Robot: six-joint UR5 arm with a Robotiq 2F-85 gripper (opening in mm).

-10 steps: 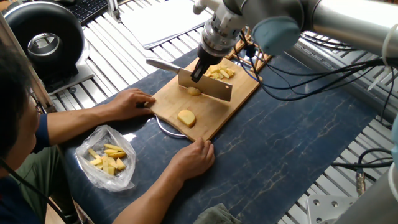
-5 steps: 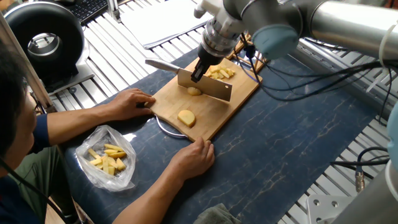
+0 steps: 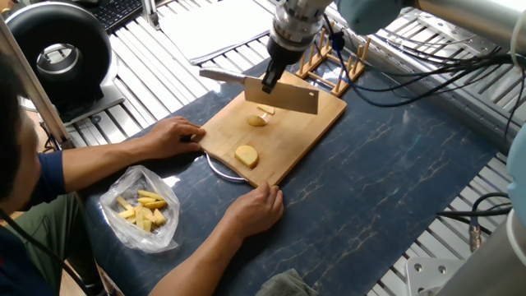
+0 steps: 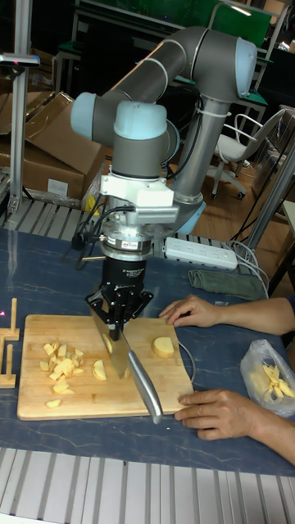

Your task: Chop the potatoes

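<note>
- Risk, hands: the person's two hands, one at the left edge and one at the near corner, steady the cutting board. A downstroke that lands off target, or a board that slips, could bring the blade toward those fingers.
- Risk, knife: the gripper holds the knife only at the back of the blade, with the handle jutting free to the left. A hard chop could twist the knife in the jaws and send the cut askew.
- Risk, pieces: the small potato pieces lie loose and rounded; a glancing edge could roll or flick them off the board onto the tabletop.
- Jaws: closed narrowly on the knife, blade lifted clear of the board.
- Potatoes relative to the jaws: the small pieces lie just below and slightly near of the blade edge, not touching it. A larger half potato sits nearer on the board, well apart from the jaws. In the tall view, a heap of chopped pieces lies to the left of the blade.
- Bag: yellow sticks in clear plastic, off the board at near left.
</note>
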